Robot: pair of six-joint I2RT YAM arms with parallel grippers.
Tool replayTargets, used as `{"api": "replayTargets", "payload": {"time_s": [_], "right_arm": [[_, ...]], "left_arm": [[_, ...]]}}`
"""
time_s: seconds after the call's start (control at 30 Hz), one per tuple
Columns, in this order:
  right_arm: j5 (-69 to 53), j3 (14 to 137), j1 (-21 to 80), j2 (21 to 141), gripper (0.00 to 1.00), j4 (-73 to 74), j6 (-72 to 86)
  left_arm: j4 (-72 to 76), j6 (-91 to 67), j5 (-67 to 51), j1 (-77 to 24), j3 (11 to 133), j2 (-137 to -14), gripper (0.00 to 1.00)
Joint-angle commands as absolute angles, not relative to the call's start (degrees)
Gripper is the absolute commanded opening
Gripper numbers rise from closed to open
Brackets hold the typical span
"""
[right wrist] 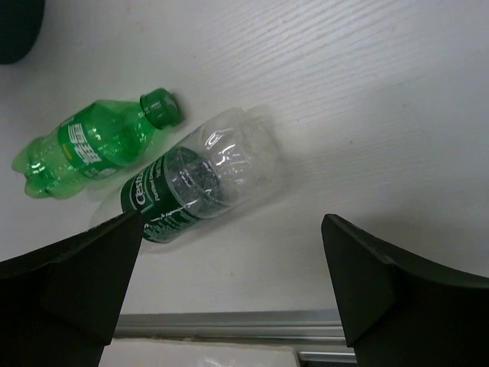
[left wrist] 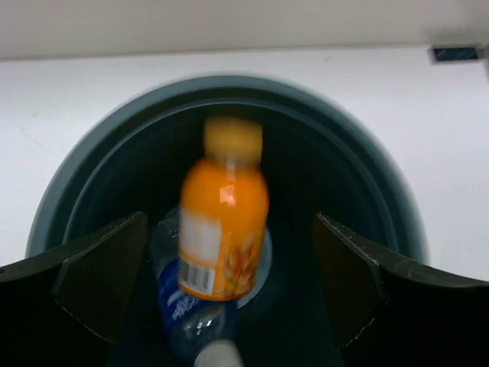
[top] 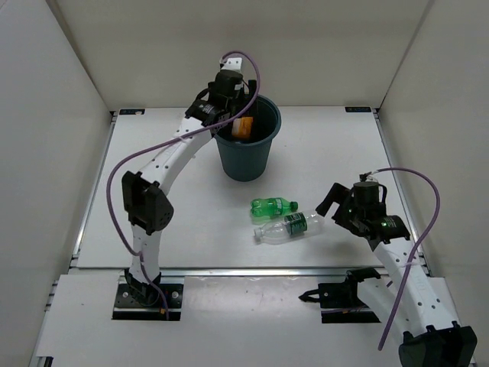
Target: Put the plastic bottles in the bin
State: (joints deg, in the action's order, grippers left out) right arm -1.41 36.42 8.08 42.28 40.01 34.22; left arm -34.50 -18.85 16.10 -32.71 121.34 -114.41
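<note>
The dark teal bin (top: 246, 157) stands at the back middle of the table. My left gripper (top: 235, 113) hovers over its mouth, open and empty. Below it in the left wrist view (left wrist: 229, 245) the orange bottle (left wrist: 223, 229) is blurred inside the bin (left wrist: 92, 145), above the blue-label clear bottle (left wrist: 179, 306). The orange bottle also shows in the top view (top: 241, 127). The green bottle (top: 273, 206) and the clear bottle with dark green label (top: 289, 227) lie side by side on the table. My right gripper (top: 330, 205) is open just right of them (right wrist: 231, 222). The black-white label bottle is out of view.
White walls enclose the table on three sides. A metal rail (right wrist: 229, 325) runs along the table's near edge, close under my right gripper. In the right wrist view the green bottle (right wrist: 92, 145) lies beyond the dark-green-label bottle (right wrist: 183, 187).
</note>
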Motion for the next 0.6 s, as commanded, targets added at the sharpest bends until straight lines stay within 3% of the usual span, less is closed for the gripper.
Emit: {"api": "replayTargets", "payload": {"time_s": [0.0, 0.23, 0.47, 0.57], "right_arm": [[3.32, 37.61, 12.64, 42.80, 0.99, 41.39, 39.62], [5.63, 36.83, 17.40, 47.63, 1.00, 41.06, 49.99], [10.11, 32.00, 20.57, 47.20, 0.99, 33.69, 61.96], [8.52, 29.62, 19.86, 47.98, 0.99, 31.64, 64.33]], "left_arm": [[-38.77, -18.37, 16.35, -32.78, 127.35, -111.81, 0.99], [-41.21, -18.09, 20.83, -32.18, 122.44, -101.89, 0.99], [-34.47, -19.16, 25.56, -30.59, 88.39, -76.05, 0.99], [-38.74, -21.87, 28.83, -27.17, 81.06, -69.01, 0.98]]}}
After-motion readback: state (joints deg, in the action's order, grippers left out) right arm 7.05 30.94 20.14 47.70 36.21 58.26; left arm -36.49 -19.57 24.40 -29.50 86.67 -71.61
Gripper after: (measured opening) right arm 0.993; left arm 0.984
